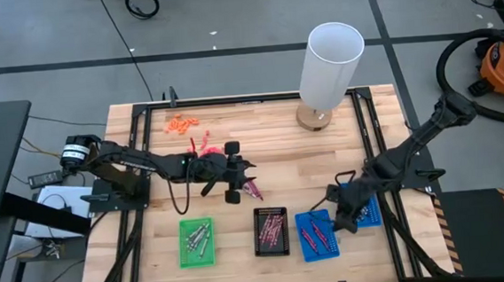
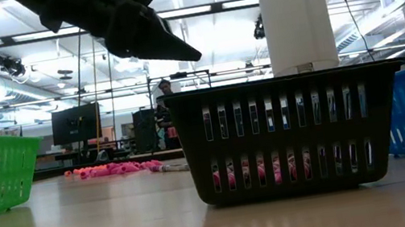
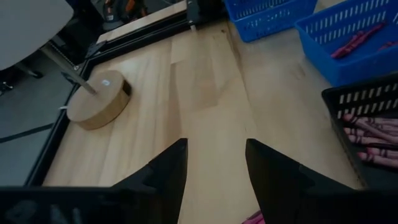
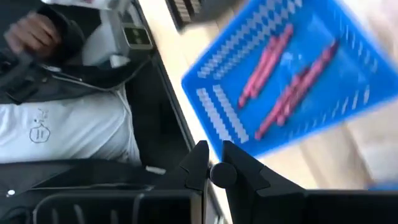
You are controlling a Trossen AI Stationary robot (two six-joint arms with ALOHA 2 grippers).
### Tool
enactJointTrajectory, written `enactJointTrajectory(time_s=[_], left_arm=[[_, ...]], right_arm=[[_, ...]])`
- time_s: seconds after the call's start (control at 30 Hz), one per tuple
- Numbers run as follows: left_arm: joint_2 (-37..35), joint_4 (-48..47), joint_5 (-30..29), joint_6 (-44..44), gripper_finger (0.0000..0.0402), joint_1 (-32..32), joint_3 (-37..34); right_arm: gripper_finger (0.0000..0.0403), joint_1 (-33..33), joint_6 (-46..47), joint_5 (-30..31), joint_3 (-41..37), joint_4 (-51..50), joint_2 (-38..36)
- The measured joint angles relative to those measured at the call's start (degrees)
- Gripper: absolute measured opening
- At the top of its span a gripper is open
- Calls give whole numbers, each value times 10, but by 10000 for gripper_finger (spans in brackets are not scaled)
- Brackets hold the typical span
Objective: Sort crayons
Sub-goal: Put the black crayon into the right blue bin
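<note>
My left gripper point(image 1: 242, 174) hangs open and empty over the table's middle, its fingers point(image 3: 163, 177) apart above bare wood. It also shows in the low view point(image 2: 163, 46). A small heap of pinkish crayons point(image 1: 254, 191) lies just beside it, and orange-red crayons point(image 1: 182, 123) lie at the far left. Green point(image 1: 197, 243), black point(image 1: 271, 232) and blue point(image 1: 317, 236) trays along the near edge hold crayons. My right gripper point(image 1: 343, 216) is over the blue tray point(image 4: 292, 74), shut on a small dark stick seen end-on point(image 4: 219, 174), apparently a crayon. My right gripper pinches a small dark round-ended stick point(image 4: 219, 174) between its two fingers. The view looks along the fingers, so only the stick's end shows. The gripper is above the blue tray, and the stick is clear of it.
A tall white cylinder point(image 1: 331, 62) on a round wooden base point(image 1: 313, 117) stands at the far right. A second blue tray point(image 1: 370, 211) sits beside the right gripper. A person in a white shirt point(image 4: 68, 130) is close to the table's edge.
</note>
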Motion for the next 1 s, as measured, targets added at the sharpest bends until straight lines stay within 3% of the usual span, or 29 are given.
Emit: enactJointTrajectory(time_s=[0.23,0.6,0.73,1.0], left_arm=[[0,0,1,9,173,0,0],[0,4,1,10,173,0,0],[0,4,1,10,173,0,0],[1,4,1,10,173,0,0]], right_arm=[[43,39,101,14,0,-167,-5],[43,24,175,58,0,-357,-86],[43,17,169,63,0,-416,-76],[45,9,110,44,0,-418,-11]])
